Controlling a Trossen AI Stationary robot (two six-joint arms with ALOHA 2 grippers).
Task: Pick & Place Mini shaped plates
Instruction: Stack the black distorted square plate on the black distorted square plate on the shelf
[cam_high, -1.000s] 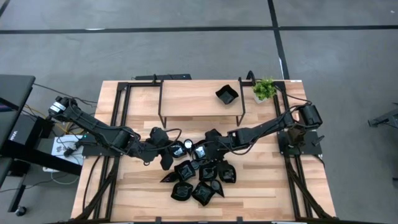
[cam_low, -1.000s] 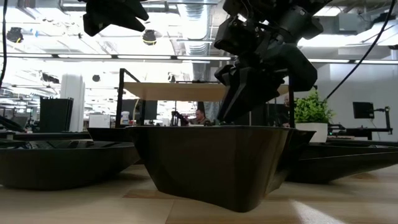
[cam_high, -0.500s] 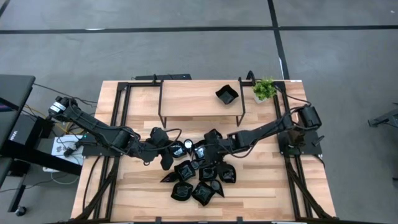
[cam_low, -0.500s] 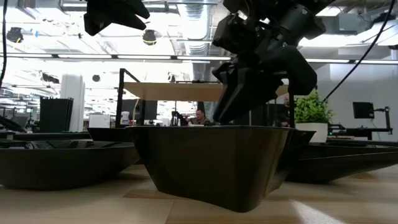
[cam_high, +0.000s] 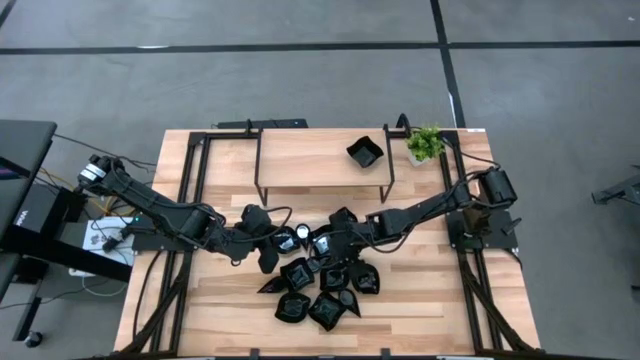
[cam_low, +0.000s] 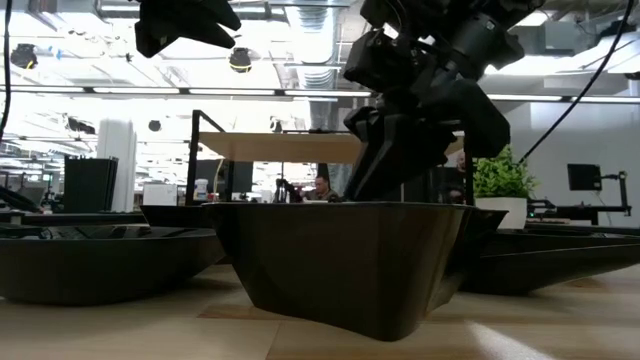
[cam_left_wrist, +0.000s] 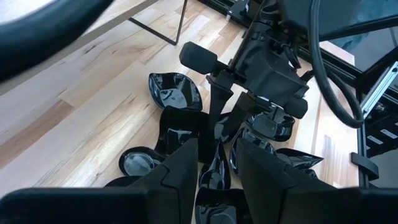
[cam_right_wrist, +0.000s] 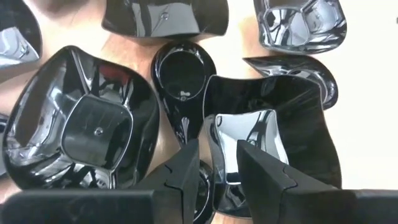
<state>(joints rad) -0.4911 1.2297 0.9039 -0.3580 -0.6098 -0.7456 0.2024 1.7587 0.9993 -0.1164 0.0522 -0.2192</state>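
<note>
- Change: across the last second almost nothing has moved. In the high view both arms and the cluster of mini shaped plates (cam_high: 320, 285) keep their places; in the low view the right arm's wrist only wobbles slightly.
- Right gripper (cam_right_wrist: 214, 165): low over the pile, fingers (cam_right_wrist: 264, 167) part-spread and straddling the rim of a square plate (cam_right_wrist: 249, 140). A firm pinch cannot be confirmed.
- Left gripper (cam_left_wrist: 217, 168): just beside the pile's left edge, jaws part-spread with nothing between them.
- One plate (cam_high: 365, 152) already sits on the raised shelf (cam_high: 310, 160), near the potted plant (cam_high: 425, 143).
- Meaning: probably a pause at the grasp; the rest remain on the counter (cam_high: 230, 300).
</note>
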